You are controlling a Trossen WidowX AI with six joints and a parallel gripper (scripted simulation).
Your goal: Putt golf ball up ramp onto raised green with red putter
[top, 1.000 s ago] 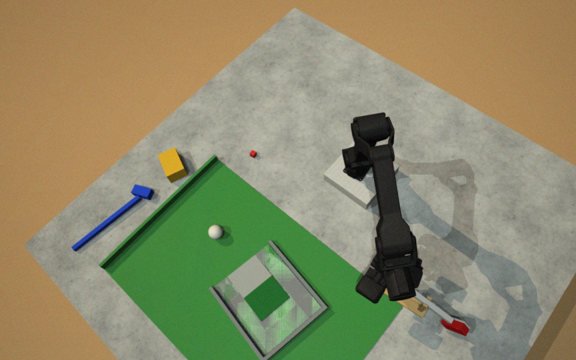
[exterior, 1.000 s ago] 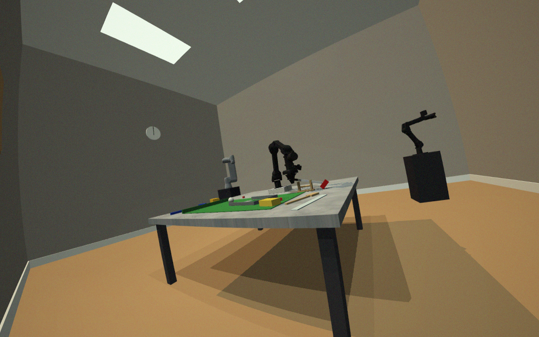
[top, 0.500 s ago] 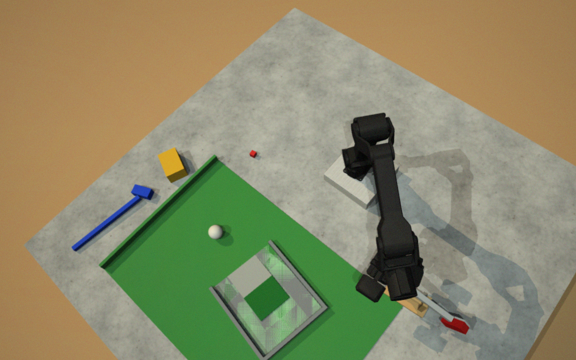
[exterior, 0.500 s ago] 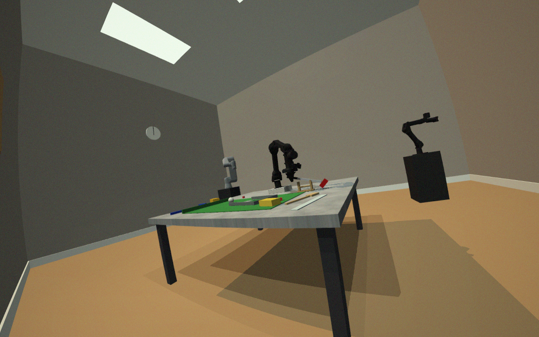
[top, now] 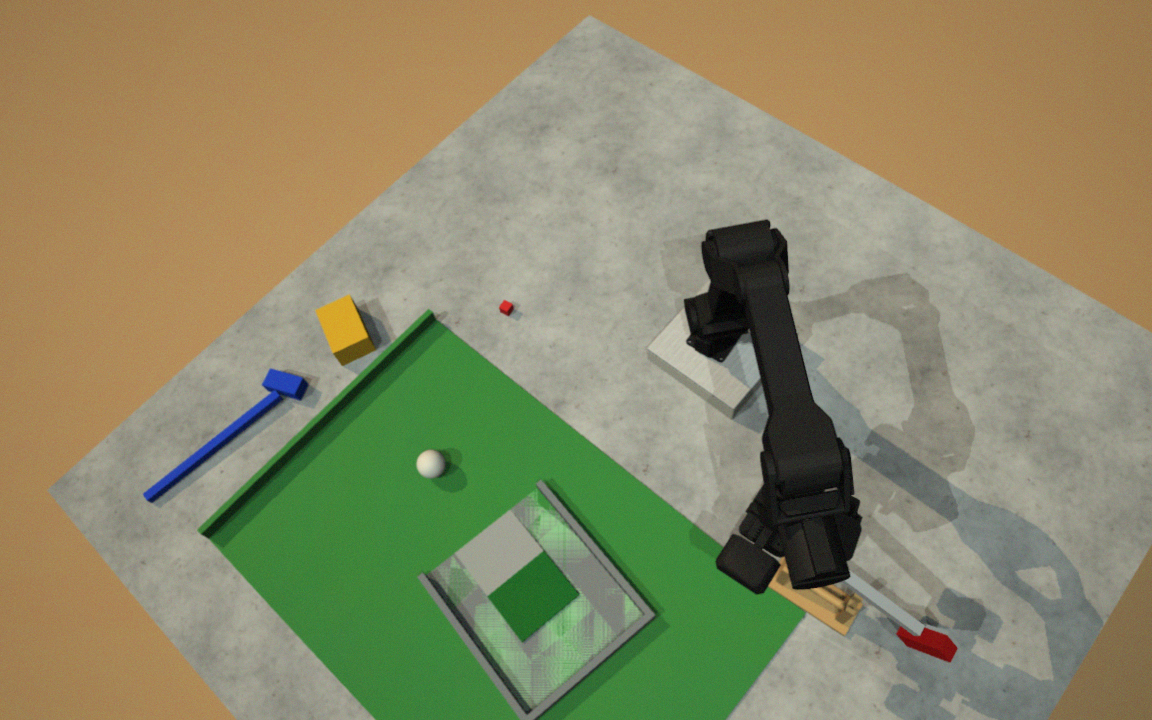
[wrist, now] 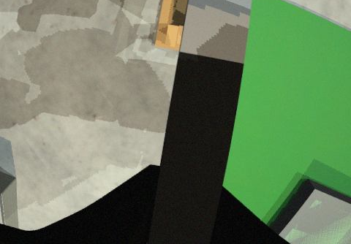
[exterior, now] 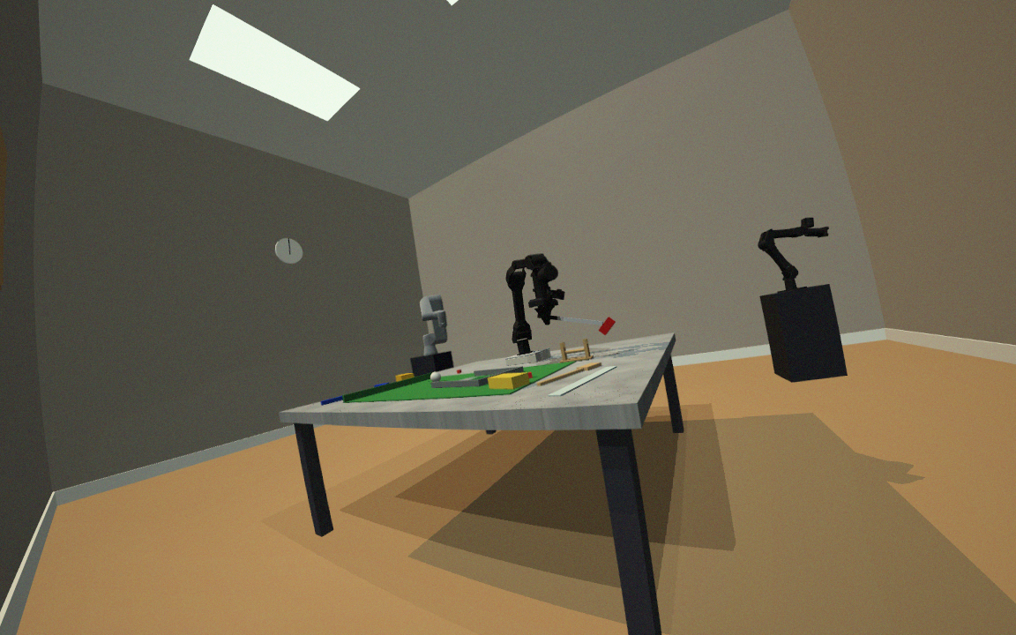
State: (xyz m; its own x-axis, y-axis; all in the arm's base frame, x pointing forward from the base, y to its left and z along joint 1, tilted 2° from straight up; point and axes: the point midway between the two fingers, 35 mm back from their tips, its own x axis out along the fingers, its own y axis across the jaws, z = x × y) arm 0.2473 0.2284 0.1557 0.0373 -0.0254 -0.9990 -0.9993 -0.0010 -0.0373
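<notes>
1. Your gripper point(top: 817, 573) is clenched on the red putter point(top: 902, 622), holding its dark grip above the wooden rack point(top: 817, 604).
2. Your golf ball point(top: 430, 462) sits on the green mat point(top: 338, 537), near the ramp point(top: 498, 546).

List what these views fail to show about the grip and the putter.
- Top: the arm covers the gripper and the putter's grip end.
- Wrist: putter head cut off by the top edge; black handle fills the centre.
- Exterior: gripper too small to see finger contact.
- Wrist: ball out of frame.
</notes>
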